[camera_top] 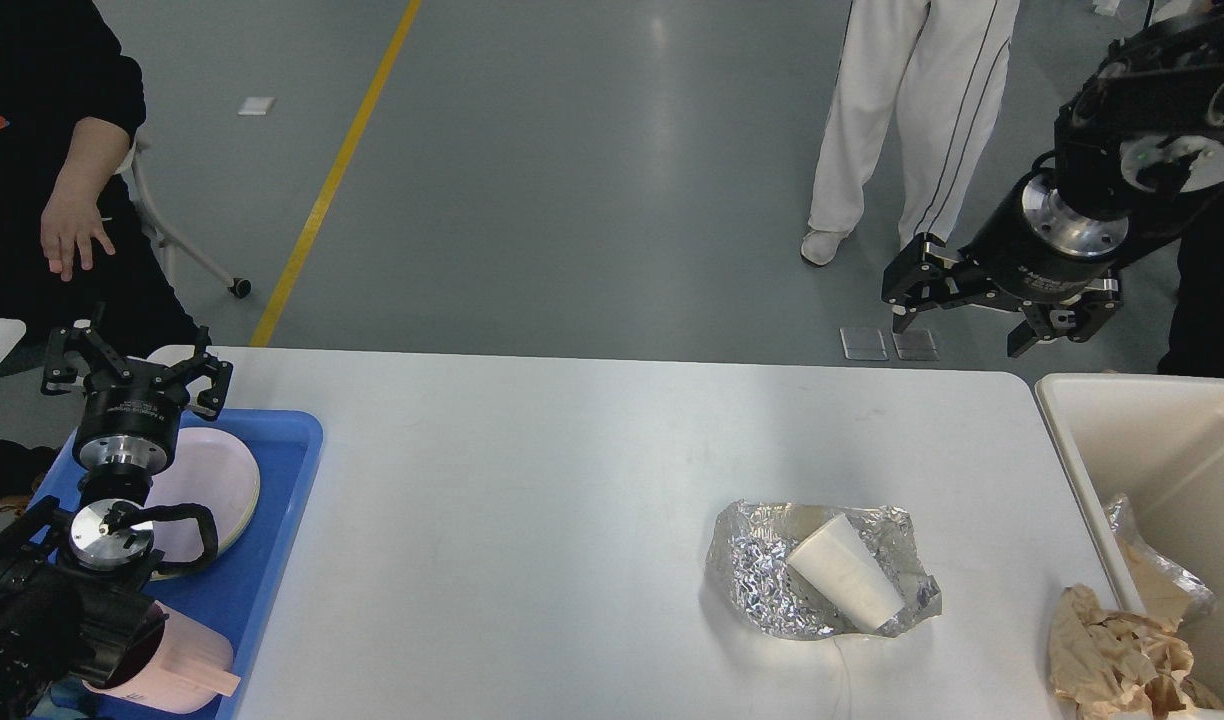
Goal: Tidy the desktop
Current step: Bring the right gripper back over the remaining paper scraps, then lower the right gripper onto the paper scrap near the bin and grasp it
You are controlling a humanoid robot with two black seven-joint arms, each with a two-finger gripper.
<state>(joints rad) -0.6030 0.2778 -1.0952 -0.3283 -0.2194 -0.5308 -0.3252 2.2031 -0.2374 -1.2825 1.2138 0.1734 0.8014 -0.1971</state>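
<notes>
The white desktop (532,480) fills the middle of the head view. A crumpled sheet of silver foil (752,570) lies on its right half, and a white paper cup (842,572) lies on its side on the foil. Crumpled brown paper (1112,650) sits at the right front edge, against the bin. My left gripper (132,362) is open and empty over the far end of the blue tray. My right gripper (982,318) is open and empty, held high beyond the table's far right edge, well away from the foil.
A blue tray (292,470) at the left holds a pale pink plate (217,480) and a pink cup (187,665) on its side. A cream-white bin (1072,440) at the right holds foil and paper. A seated person (72,220) is at the far left; another stands (902,120) behind the table.
</notes>
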